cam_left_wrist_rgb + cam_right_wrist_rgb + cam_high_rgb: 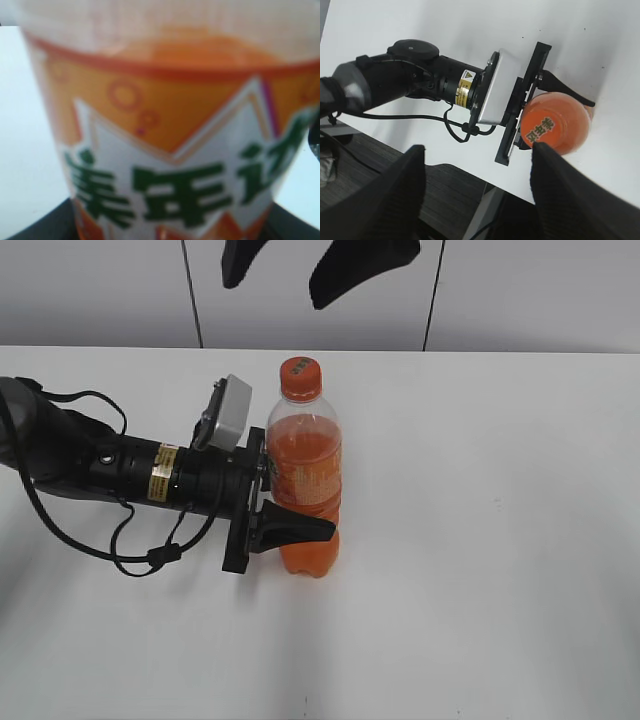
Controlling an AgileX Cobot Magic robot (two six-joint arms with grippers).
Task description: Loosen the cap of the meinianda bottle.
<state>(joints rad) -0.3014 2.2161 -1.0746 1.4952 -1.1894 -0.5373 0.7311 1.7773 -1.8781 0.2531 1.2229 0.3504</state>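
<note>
The meinianda bottle stands upright on the white table, full of orange drink. Its orange cap is on top. My left gripper comes in from the left and is shut on the bottle's labelled waist; one black finger shows in front, the other is hidden behind. In the left wrist view the label fills the frame. My right gripper hangs open above the cap, apart from it. From above, the cap lies just beyond the right fingertip, with nothing between the fingers.
The left arm's black body and looping cable lie across the left of the table. In the right wrist view the table's edge runs beneath the fingers, with dark floor beyond it.
</note>
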